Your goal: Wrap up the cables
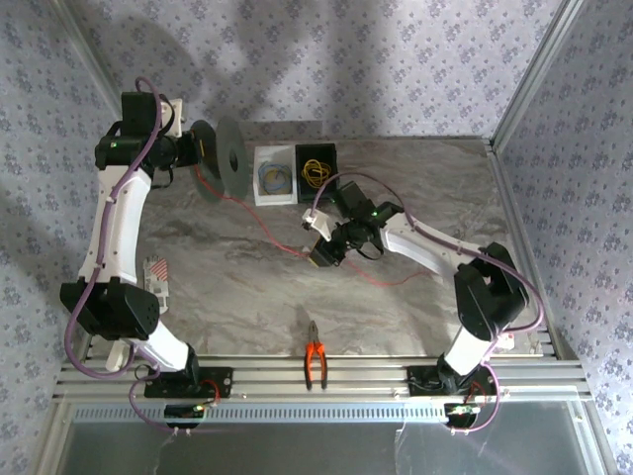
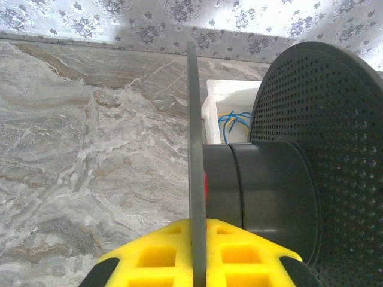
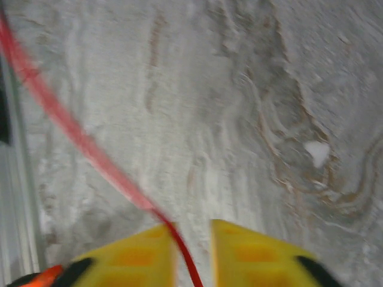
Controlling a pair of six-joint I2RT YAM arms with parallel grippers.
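Between the black spool [image 1: 227,158], whose thin flange [image 2: 196,149] the left gripper [image 2: 197,254] is clamped on at the back left of the table [image 1: 227,287], and the right gripper [image 3: 192,251] mid-table, the red wire [image 1: 259,220] trails low and passes through fingers [image 3: 131,254] standing slightly apart. Ungripped like that, it could slip out of the gap or go slack and wind off the hub [image 2: 263,185]; the white box [image 1: 259,195] and black box [image 1: 331,154] just beside the spool could snag it.

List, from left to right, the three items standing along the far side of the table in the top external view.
black spool → white box holding blue and yellow wires → black box holding a yellow wire coil.
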